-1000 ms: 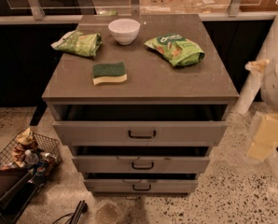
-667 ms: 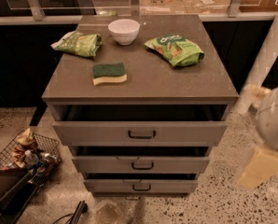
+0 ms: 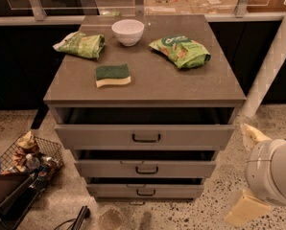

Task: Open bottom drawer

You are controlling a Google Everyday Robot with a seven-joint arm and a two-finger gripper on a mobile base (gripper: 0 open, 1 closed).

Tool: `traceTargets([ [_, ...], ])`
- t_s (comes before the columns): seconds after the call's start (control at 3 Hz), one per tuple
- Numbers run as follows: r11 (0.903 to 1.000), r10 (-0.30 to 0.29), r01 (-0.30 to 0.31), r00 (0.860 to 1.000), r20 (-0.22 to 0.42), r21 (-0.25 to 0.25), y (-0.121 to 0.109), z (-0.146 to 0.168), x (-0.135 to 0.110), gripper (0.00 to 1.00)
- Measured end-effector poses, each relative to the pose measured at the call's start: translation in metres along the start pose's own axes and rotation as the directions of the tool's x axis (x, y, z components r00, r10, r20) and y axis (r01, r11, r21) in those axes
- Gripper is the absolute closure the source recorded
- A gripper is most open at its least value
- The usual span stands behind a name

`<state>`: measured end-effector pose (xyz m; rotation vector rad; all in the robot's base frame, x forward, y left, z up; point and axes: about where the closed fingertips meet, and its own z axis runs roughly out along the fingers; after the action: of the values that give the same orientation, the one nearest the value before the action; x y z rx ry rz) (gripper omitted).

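Note:
The bottom drawer is the lowest of three grey-beige drawers in the cabinet, with a small dark bar handle. A dark gap shows above its front, as with the two drawers above it. My gripper is at the right edge of the view, right of the cabinet, at about the height of the middle and bottom drawers and apart from them. Its two pale yellow fingers stand wide apart and hold nothing. The white wrist sits behind them.
On the cabinet top lie a white bowl, two green bags and a green-and-yellow sponge. A wire basket of clutter stands on the floor at left. A white post rises at right.
My gripper has dropped from beside the cabinet top and top drawer to the level of the lower drawers. The drawers and the things on top have not moved.

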<state>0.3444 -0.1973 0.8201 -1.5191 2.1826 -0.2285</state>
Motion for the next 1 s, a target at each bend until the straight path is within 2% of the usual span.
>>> traceTargets([
  [0.33,1.0,0.0,0.0,1.0,0.0,0.0,0.0,0.0,0.0,0.0],
  [0.67,0.9999,0.01,-0.011,1.0,-0.029,-0.01,0.014,0.027,0.016,0.0],
  [1.0,0.9974,-0.018,0.01,0.994,-0.109,-0.071,0.058,0.105,0.066,0.0],
])
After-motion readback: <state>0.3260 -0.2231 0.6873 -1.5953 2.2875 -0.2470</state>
